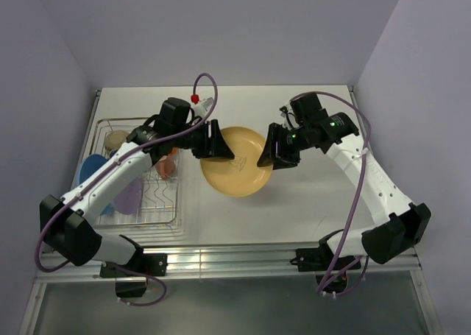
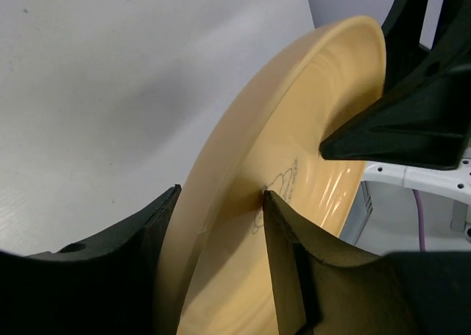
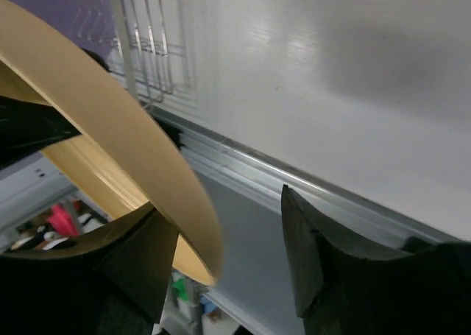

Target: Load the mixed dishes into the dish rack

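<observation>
Over table [image 1: 309, 202], left claw [image 1: 221, 149] and right claw [image 1: 266, 157] astride tan plate [image 1: 235, 179] rim

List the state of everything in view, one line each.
Rack, partly loaded.
Tan plate, held by its rim, not yet in the rack.
Left end effector, closed on the tan plate's rim.
Right end effector, open, rim between its fingers.
Blue plate, in the rack.
Lilac plate, in the rack.
Cream bowl, in the rack.
Orange dish, in the rack, partly hidden.
</observation>
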